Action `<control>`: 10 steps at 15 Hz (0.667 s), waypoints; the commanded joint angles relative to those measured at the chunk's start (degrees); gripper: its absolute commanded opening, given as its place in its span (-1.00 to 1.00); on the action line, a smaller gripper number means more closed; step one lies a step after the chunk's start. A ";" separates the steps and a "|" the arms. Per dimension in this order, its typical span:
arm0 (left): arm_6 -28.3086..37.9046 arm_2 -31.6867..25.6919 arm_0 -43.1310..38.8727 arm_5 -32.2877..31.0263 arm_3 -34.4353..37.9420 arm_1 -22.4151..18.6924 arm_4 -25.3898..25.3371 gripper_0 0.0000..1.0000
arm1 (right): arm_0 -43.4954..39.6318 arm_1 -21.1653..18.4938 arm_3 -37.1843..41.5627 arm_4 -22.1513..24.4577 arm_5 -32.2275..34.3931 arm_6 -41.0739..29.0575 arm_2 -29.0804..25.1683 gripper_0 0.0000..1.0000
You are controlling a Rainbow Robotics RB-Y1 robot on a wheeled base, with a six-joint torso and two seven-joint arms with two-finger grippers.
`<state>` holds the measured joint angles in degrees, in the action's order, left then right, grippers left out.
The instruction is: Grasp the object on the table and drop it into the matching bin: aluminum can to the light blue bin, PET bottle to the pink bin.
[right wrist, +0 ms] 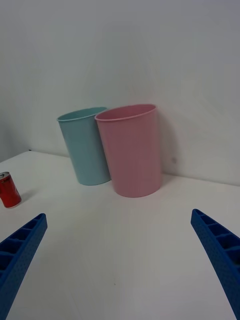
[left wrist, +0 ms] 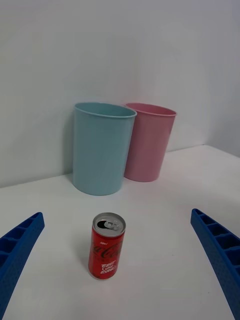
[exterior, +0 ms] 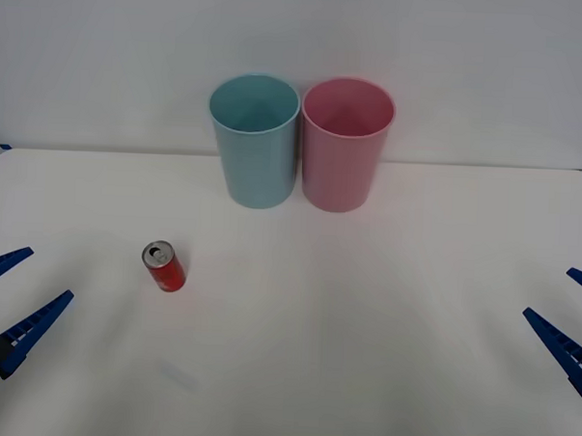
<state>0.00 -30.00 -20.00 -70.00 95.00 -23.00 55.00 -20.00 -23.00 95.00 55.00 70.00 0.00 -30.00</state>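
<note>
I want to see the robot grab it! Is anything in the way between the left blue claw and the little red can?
No. The open left gripper faces the small red aluminum can across bare white table; nothing stands between them.

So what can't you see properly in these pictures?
- Bottoms of the light blue bin and pink bin: front view looks in at an angle, so anything at the very bottom is hidden.
- Left tool and right tool: open, but cut off by the front view's side edges.
- Small print on the red can: too small in the left wrist view.
</note>
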 commanded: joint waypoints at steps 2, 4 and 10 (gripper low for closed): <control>-0.09 -0.15 0.31 0.22 -1.13 0.41 -0.24 1.00 | 0.00 0.00 0.00 0.00 0.00 0.00 0.00 1.00; -0.26 0.82 0.31 0.75 -1.31 -1.43 -1.30 1.00 | 0.00 0.00 0.00 0.00 0.00 0.00 0.00 1.00; -2.99 1.00 -0.83 1.80 -4.91 -3.10 -1.30 1.00 | 0.00 0.00 0.00 0.00 0.00 0.00 0.00 1.00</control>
<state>-2.36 -29.20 -20.55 -68.51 90.45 -26.08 53.65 -20.00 -23.00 95.00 55.00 70.00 0.00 -30.00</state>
